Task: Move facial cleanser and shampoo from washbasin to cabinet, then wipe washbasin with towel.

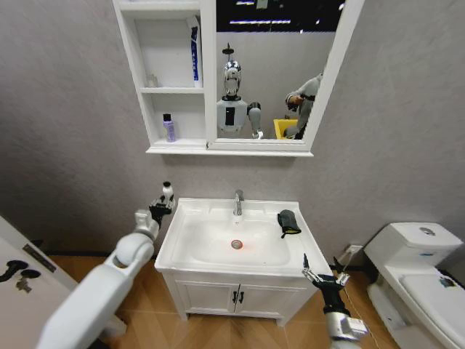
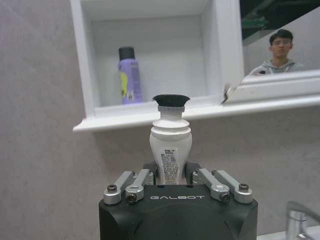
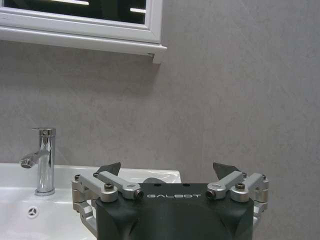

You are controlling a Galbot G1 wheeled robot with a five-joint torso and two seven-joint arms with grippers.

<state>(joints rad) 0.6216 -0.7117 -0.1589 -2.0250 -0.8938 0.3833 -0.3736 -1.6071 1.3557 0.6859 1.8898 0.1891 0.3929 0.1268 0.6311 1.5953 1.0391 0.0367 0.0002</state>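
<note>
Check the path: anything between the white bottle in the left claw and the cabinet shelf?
Nothing visible blocks it. The left claw holds the white bottle upright below the cabinet, with bare wall between. The purple bottle already stands at the left of the lowest compartment; space beside it is free.

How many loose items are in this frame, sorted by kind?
Bottles: 3 (purple bottle on cabinet lower shelf, blue-and-white tube on middle shelf, white bottle in left gripper)
Towels: 1 (dark towel on washbasin rim)
Other containers: 1 (small clear container on middle shelf)
Total: 5
</note>
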